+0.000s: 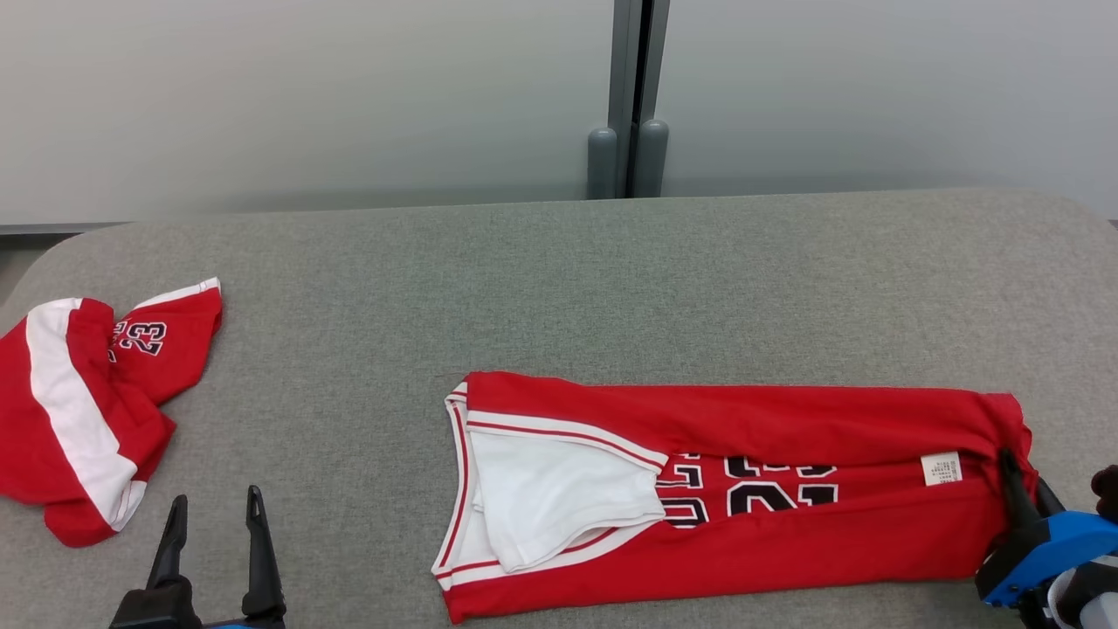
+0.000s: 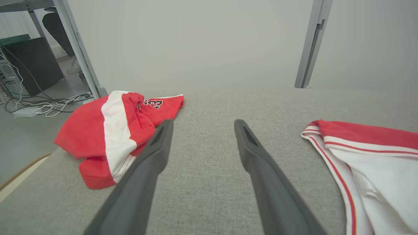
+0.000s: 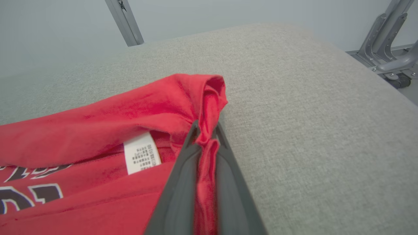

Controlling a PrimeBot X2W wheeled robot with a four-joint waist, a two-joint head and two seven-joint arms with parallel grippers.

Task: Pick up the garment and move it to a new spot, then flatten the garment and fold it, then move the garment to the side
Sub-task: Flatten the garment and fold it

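The garment (image 1: 786, 428), a red jersey with white trim and dark numbers, lies folded lengthwise across the grey padded table (image 1: 611, 279), its white-lined neck end to the left. My right gripper (image 1: 1011, 463) is shut on the bunched red hem at the jersey's right end. In the right wrist view the fingers (image 3: 183, 169) pinch a ridge of the garment's cloth (image 3: 130, 111) beside a white label (image 3: 141, 153). My left gripper (image 1: 217, 500) stands open at the lower left, over bare table (image 2: 212, 107), holding nothing. Its open fingers (image 2: 153, 156) point between the garment's neck end (image 2: 369, 137) and a second heap of cloth.
Crumpled red and white shorts (image 1: 87, 402) (image 2: 111, 133) lie at the table's left edge. A grey post (image 1: 627, 96) divides the wall panels behind. Cables (image 2: 39, 107), a dark box and a person's foot (image 2: 74, 68) are on the floor at the left. Metal frame legs (image 3: 388, 42) stand past the right edge.
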